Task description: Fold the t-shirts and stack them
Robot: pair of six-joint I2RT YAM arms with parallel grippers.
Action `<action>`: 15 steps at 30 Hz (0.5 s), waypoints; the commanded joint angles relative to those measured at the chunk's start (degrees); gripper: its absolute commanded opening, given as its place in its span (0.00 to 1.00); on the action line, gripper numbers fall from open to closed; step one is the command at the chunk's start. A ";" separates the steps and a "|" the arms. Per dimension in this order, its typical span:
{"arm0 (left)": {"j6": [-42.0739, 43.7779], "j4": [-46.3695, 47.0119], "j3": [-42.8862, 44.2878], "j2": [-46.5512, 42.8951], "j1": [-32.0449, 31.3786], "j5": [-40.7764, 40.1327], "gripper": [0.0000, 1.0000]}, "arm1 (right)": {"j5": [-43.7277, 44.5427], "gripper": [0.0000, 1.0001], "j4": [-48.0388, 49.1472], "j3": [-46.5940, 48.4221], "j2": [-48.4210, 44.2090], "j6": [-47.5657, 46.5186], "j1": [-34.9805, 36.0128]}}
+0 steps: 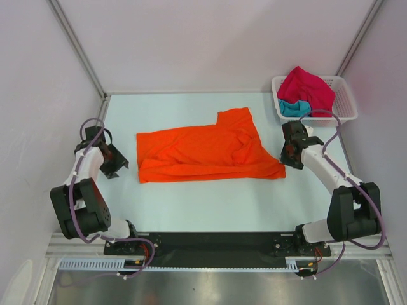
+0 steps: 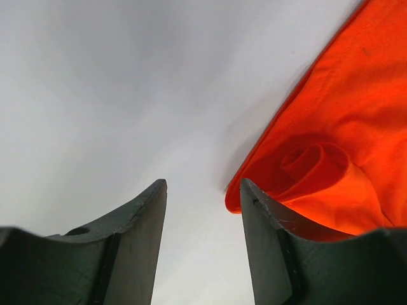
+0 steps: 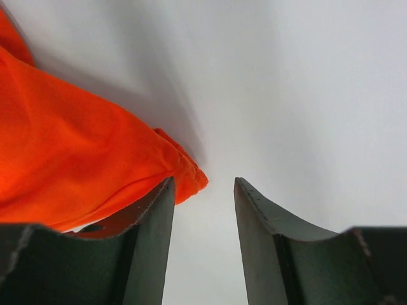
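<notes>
The bright orange t-shirt (image 1: pixel 206 149) lies partly folded in the middle of the table. My left gripper (image 1: pixel 116 162) is open and empty just left of its left edge; in the left wrist view (image 2: pixel 203 190) a rolled corner of the orange t-shirt (image 2: pixel 331 159) sits beside the right finger. My right gripper (image 1: pixel 289 152) is open and empty at the shirt's right corner; in the right wrist view (image 3: pixel 203 187) the orange t-shirt's corner (image 3: pixel 184 171) lies by the left finger. The crimson-pink t-shirt (image 1: pixel 308 86) and the teal one (image 1: pixel 292 108) are bunched in the basket.
The white lattice basket (image 1: pixel 343 98) stands at the back right corner. The table surface (image 1: pixel 210 203) is pale, with enclosure walls at the left, back and right. The arm bases sit at the near edge.
</notes>
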 commanded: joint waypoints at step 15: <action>-0.20 2.65 10.20 6.68 -4.20 7.31 0.55 | 0.71 0.53 0.13 17.54 12.17 -1.10 8.52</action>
